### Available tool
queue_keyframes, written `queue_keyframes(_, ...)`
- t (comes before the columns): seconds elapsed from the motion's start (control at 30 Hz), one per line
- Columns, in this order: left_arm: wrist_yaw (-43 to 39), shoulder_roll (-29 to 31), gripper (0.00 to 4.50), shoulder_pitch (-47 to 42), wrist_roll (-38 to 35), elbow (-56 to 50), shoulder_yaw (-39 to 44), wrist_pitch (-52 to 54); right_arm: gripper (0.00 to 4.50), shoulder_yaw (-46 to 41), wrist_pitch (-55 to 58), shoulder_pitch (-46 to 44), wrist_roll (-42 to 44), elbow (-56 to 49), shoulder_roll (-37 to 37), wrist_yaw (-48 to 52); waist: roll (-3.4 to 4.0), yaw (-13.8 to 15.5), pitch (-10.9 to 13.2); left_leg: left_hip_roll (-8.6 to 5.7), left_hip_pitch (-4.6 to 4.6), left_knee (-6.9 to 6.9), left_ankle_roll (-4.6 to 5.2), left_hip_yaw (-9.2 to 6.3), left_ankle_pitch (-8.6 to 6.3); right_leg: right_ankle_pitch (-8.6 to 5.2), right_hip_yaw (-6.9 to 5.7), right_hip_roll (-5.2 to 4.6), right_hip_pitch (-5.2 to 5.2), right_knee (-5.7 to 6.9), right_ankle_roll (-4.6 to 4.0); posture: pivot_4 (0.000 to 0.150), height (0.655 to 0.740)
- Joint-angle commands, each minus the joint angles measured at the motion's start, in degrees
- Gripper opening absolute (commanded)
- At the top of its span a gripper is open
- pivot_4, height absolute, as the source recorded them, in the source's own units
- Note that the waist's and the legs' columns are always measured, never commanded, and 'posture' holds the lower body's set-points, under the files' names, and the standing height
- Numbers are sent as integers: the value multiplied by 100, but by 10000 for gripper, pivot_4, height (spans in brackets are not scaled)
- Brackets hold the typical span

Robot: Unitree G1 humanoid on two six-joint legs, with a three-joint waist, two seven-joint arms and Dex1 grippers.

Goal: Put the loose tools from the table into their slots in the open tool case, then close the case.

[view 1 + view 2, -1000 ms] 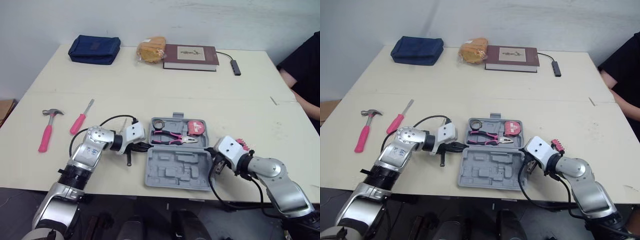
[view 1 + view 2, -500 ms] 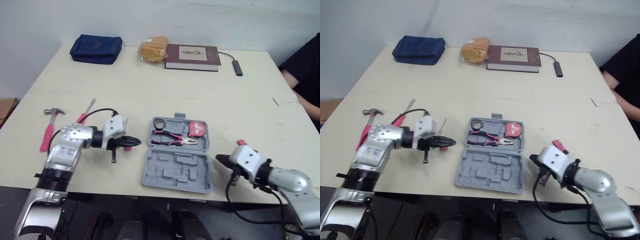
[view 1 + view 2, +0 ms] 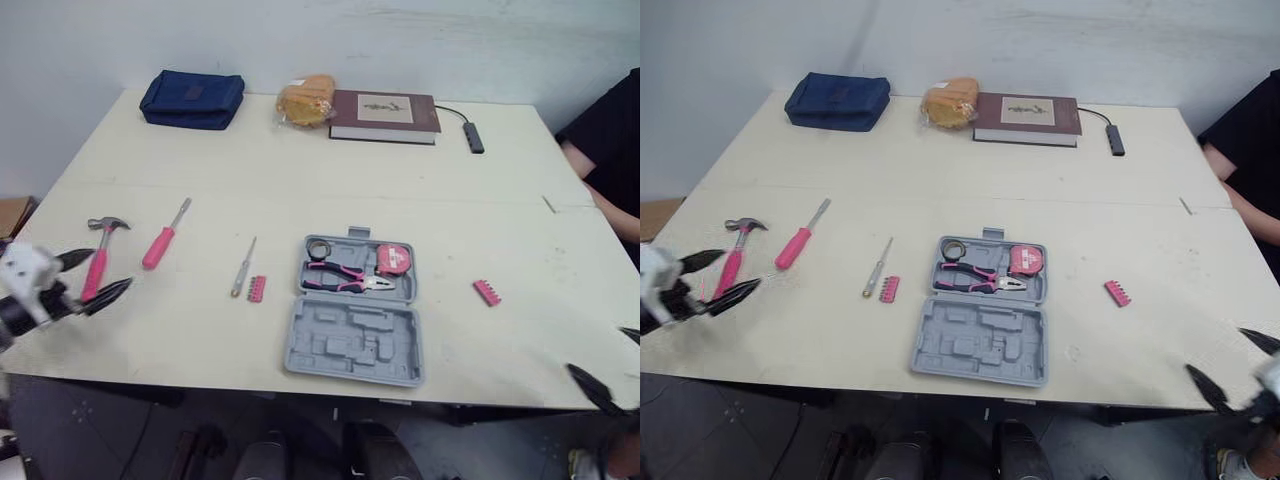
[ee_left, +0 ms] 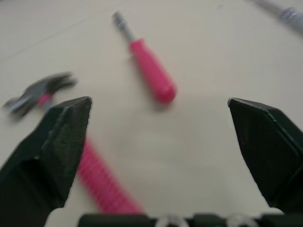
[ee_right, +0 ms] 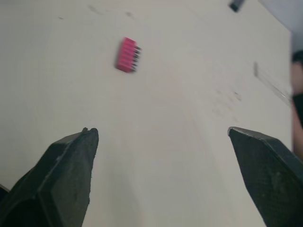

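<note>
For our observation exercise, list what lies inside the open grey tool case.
The tool case's far half holds pink-handled pliers, a red tape measure and a grey ring-shaped roll. The near half's moulded slots are empty. Whatever lies beneath the pliers is covered.

Table (image 3: 300, 190): I read a smooth, matt cream top, faintly scuffed. Tool case (image 3: 352, 345): matt grey moulded plastic. Hammer (image 3: 98, 258): dull metal head, ribbed pink grip. Screwdriver (image 3: 167, 232): smooth pink plastic handle, bare metal shaft. Bit holder (image 3: 257, 289): pink plastic. Pouch (image 3: 190, 98): navy cloth. Book (image 3: 382, 114): matt maroon cover, as I see it.
</note>
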Motion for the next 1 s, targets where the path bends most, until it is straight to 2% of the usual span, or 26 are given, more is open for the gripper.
queue_keyframes(0.03,346,221,44894,152,-126,600,433,-193,45000,-417,-663,118,99,618,135,-55,1,4,1,0,0,-1,1,1,0,0,0,-3,0,-1,0,1500,7400)
queue_keyframes(0.23,1174,603,44894,774,-345,1445,1264,-233,45000,-807,-1262,248,170,2163,287,-476,-6,-12,-5,1,10,-44,-6,4,4,-6,-3,-7,-4,-10,-12,1500,7400)
queue_keyframes(0.4,1527,748,44894,815,-489,1633,1552,-135,45000,-584,-1532,145,359,2524,219,-344,9,-22,-4,3,33,-68,-11,13,6,-15,-4,-11,3,-9,-26,1500,7400)
queue_keyframes(0.5,1534,733,44894,752,-540,1560,1523,-53,45000,-399,-1758,-62,347,2599,200,-378,20,-25,2,11,95,-77,-16,24,4,-18,-5,-14,80,-16,-30,1500,7400)
queue_keyframes(0.57,1397,572,44894,508,-598,1200,1347,124,45000,-55,-1884,-326,632,2252,290,-90,16,-23,-1,15,99,-85,-41,25,-10,-19,-5,-13,99,-26,-32,1500,7400)
queue_keyframes(0.7,1165,210,44894,66,-770,280,997,663,45000,517,-1354,-588,1200,1155,366,15,24,-6,0,22,100,-65,-32,29,5,-16,-33,-25,85,-14,-27,1500,7400)
queue_keyframes(0.8,1136,32,44894,-222,-835,-557,570,1370,45000,1107,-1493,-706,1058,458,258,277,25,12,0,27,85,-73,-32,27,16,-20,-68,-39,79,-15,-31,1500,7400)
queue_keyframes(0.83,1209,12,44894,-413,-853,-798,381,1790,45000,1295,-1215,-833,1233,184,179,268,24,14,0,30,80,-72,-34,25,17,-21,-78,-39,79,-17,-31,1500,7400)
queue_keyframes(1.0,1285,27,44894,-916,-745,-1367,-219,2812,45000,1834,-861,-1308,1325,-500,-38,290,23,-19,1,31,67,-62,-33,20,20,-20,-95,-47,81,-21,-29,1500,7400)
